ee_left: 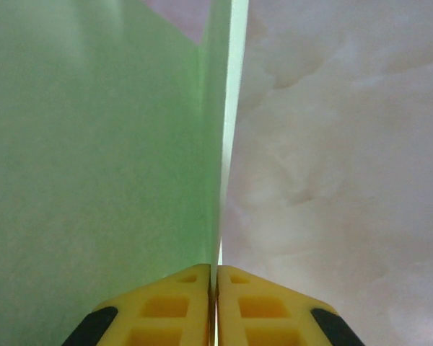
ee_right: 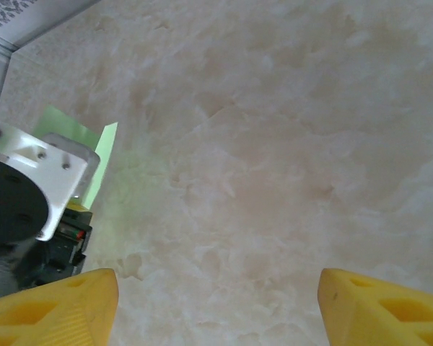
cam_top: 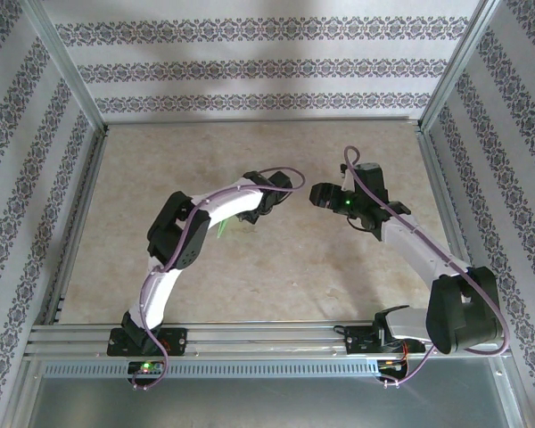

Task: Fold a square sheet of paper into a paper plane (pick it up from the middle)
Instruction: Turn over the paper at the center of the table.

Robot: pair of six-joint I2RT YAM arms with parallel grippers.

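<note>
Pinches paper (ee_left: pixel 94 180) upright in left tool (ee_left: pixel 216 277), holds right tool (ee_right: pixel 218 288) spread, empty over surface (ee_right: pixel 289 130); mid-fold, likely needs right tool brought across to press.

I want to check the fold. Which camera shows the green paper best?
Left wrist: the green paper stands close up, pinched between the left fingers, its edge visible. Top external gives a sliver beneath the left arm; right wrist a corner behind that wrist.

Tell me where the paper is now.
The paper is pinched in the shut left gripper, on the left of the left wrist view; from above, its green peeks out under the left arm.
</note>
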